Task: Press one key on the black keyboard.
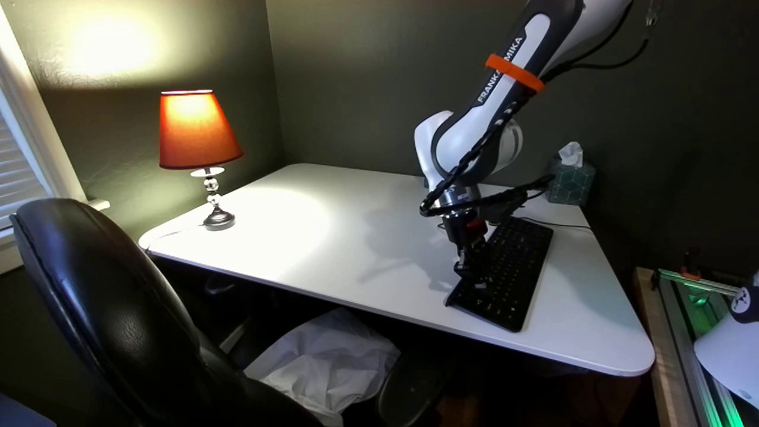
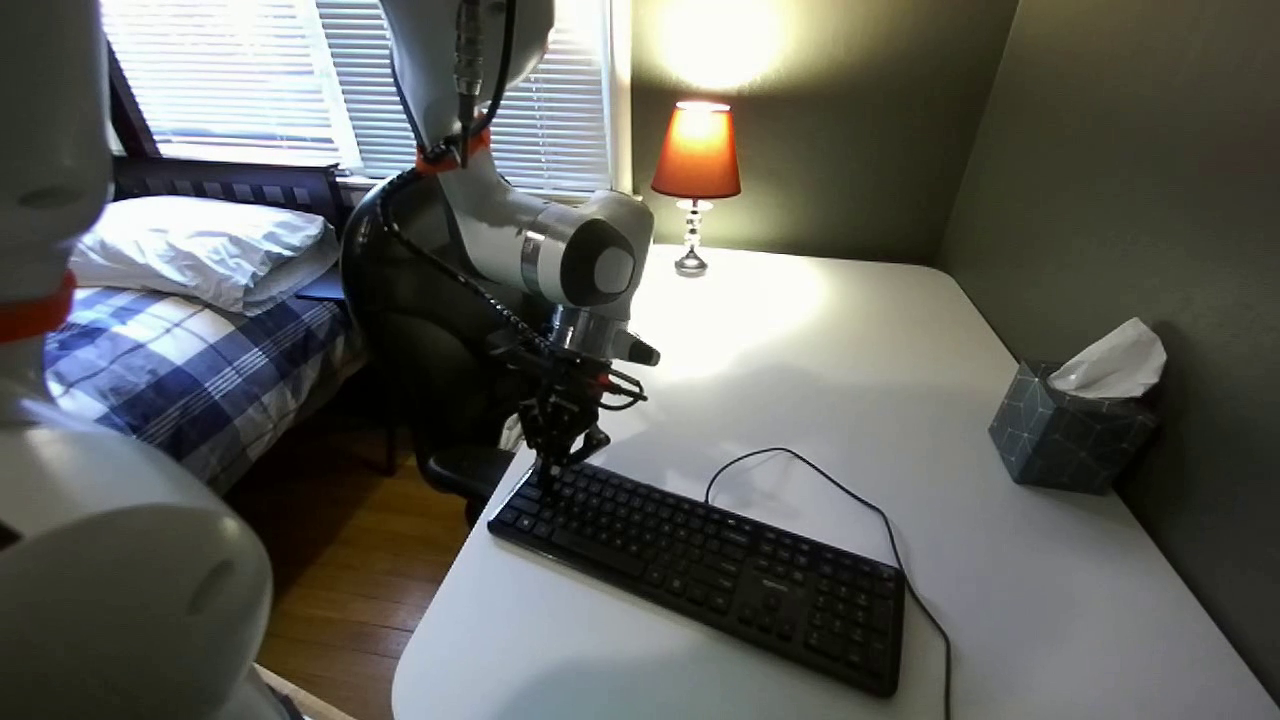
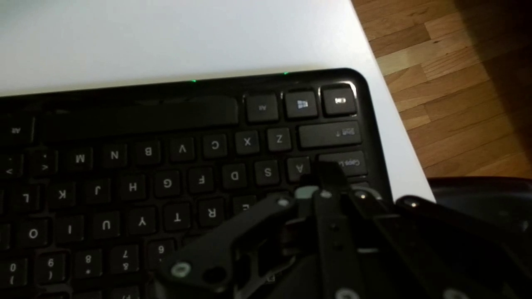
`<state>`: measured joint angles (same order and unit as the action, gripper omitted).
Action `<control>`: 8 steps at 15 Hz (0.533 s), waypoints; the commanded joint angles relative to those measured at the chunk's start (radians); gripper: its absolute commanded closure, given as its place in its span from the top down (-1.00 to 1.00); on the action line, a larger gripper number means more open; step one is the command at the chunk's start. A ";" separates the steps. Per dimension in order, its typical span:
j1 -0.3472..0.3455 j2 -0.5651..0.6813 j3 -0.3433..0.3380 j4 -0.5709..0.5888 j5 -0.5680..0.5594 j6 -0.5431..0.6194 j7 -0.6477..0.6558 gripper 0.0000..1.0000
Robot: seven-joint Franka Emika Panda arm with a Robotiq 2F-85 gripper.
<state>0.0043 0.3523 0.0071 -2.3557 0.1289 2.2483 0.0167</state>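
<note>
- We see the black metal two-fingered gripper (image 3: 323, 178) pointing down, its fingertips (image 3: 334, 176) drawn together; in the wrist view they appear over the A key (image 3: 299, 168) and the Caps Lock key (image 3: 353, 162), though whether they touch either we cannot tell.
- Beneath it we find the long, flat, rectangular black keyboard (image 2: 705, 575), set roughly along the robot-side edge of the white, round-cornered counter (image 2: 900, 380), its Ctrl end just beside the edge facing the black, high-backed chair (image 1: 118, 302).
- From its rear, a thin black cable (image 2: 880, 511) curves past the number-pad end.
- Above the gripper we note the white-and-black jointed arm (image 1: 465, 136).
- Near the counter's robot-side corner away from the chair stands a patterned grey-green tissue box (image 1: 570, 184).
- Near the chair-side corner opposite the robot, we see a lit, orange-shaded lamp (image 1: 198, 145).
</note>
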 commanded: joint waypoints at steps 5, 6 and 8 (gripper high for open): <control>-0.017 -0.030 0.004 -0.033 0.021 0.015 -0.010 -1.00; -0.018 -0.032 0.005 -0.033 0.021 0.016 -0.011 -1.00; -0.019 -0.030 0.005 -0.029 0.019 0.013 -0.011 -1.00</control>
<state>-0.0072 0.3452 0.0065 -2.3602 0.1345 2.2489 0.0161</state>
